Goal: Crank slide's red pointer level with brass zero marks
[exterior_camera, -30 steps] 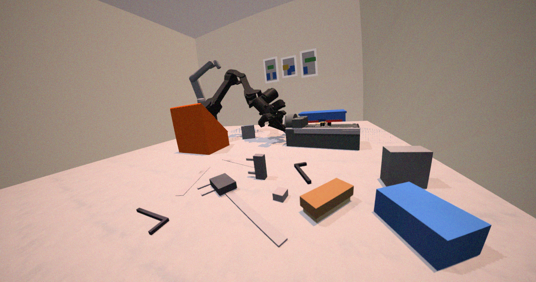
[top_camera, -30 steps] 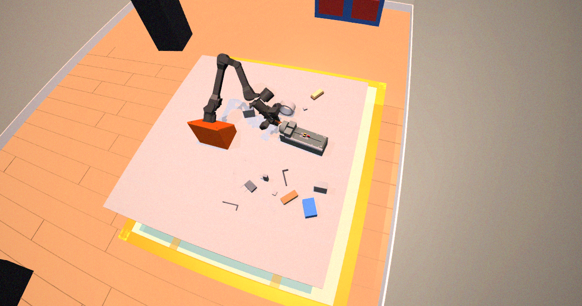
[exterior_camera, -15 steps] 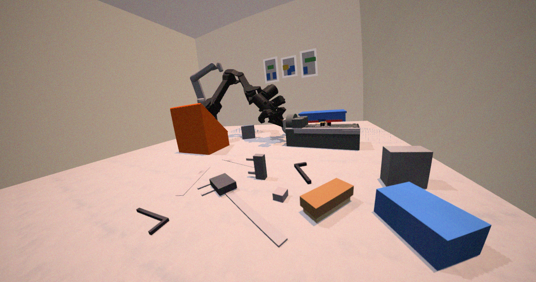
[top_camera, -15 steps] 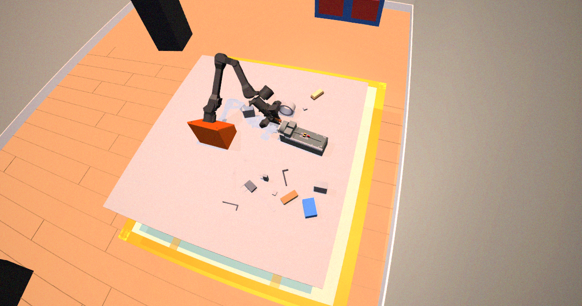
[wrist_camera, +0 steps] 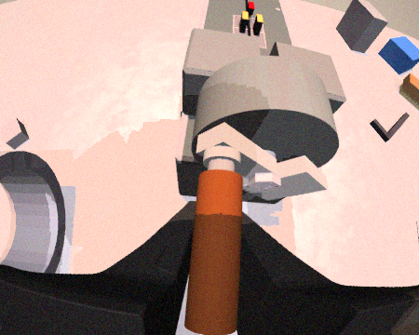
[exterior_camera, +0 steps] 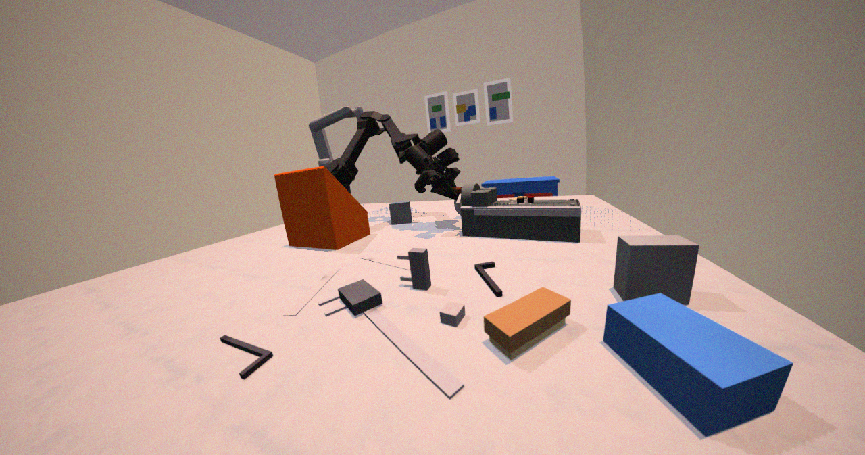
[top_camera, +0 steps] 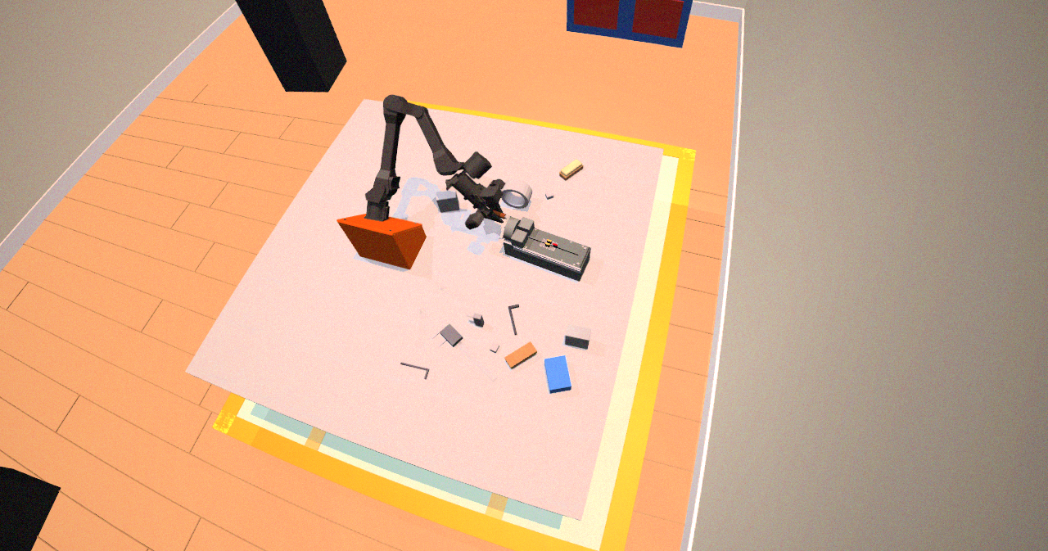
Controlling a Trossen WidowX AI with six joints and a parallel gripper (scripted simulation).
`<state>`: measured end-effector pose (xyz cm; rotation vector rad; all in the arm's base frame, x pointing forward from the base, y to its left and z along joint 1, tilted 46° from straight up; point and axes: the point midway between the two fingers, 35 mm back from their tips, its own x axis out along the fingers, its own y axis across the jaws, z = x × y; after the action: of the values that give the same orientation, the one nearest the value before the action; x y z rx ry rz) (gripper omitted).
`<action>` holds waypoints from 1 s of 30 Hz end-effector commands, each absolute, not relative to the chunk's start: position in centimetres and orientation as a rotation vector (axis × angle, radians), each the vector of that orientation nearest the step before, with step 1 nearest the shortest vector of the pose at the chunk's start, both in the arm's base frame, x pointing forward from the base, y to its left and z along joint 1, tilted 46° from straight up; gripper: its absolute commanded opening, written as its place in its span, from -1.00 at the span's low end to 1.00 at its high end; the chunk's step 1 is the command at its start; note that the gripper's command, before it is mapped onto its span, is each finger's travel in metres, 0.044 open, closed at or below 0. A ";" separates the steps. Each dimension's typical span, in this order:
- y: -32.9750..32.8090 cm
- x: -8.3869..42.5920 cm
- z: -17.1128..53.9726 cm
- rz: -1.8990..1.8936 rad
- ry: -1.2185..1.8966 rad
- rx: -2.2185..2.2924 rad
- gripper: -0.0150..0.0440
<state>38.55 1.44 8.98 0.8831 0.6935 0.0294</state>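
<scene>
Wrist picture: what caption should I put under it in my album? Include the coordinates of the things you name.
The robot's gripper (wrist_camera: 211, 211) holds the crank's orange handle (wrist_camera: 220, 193).

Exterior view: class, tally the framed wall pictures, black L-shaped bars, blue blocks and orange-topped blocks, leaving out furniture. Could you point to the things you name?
Framed wall pictures (exterior_camera: 436, 113) (exterior_camera: 465, 107) (exterior_camera: 497, 101): 3
Black L-shaped bars (top_camera: 512, 320) (top_camera: 414, 366) (exterior_camera: 490, 281) (exterior_camera: 246, 346) (wrist_camera: 397, 127): 2
Blue block (top_camera: 557, 373) (exterior_camera: 695, 337) (wrist_camera: 400, 52): 1
Orange-topped block (top_camera: 521, 354) (exterior_camera: 526, 313) (wrist_camera: 416, 93): 1
Total: 7

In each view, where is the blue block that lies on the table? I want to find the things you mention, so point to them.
Top: the blue block (top_camera: 557, 374) (exterior_camera: 695, 355) (wrist_camera: 400, 55) is below the centre, somewhat to the right.
Exterior: in the lower right corner area, large and near.
Wrist: near the upper right corner, small.
Shared landmark: the orange-topped block (top_camera: 521, 354) (exterior_camera: 527, 319) (wrist_camera: 418, 95), beside it in every view.
</scene>
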 end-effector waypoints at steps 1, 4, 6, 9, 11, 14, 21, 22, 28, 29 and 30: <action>0.5 38.3 9.1 0.022 0.688 0.883 -0.49; 0.2 38.2 9.0 0.022 0.689 0.883 -0.49; 0.0 38.1 8.9 0.022 0.689 0.883 -0.49; -0.2 38.0 8.8 0.022 0.689 0.883 -0.49; -0.3 38.0 8.8 0.022 0.689 0.883 -0.49; -0.5 37.9 8.6 0.022 0.689 0.883 -0.49; -0.8 37.8 8.4 0.022 0.689 0.883 -0.49; -0.8 37.8 8.4 0.022 0.689 0.882 -0.49; -0.9 37.7 8.2 0.021 0.689 0.882 -0.49; -1.0 37.7 8.2 0.021 0.689 0.882 -0.49; -1.0 37.7 8.2 0.021 0.689 0.882 -0.49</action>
<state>37.98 -0.21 8.59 0.8790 0.6892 0.0438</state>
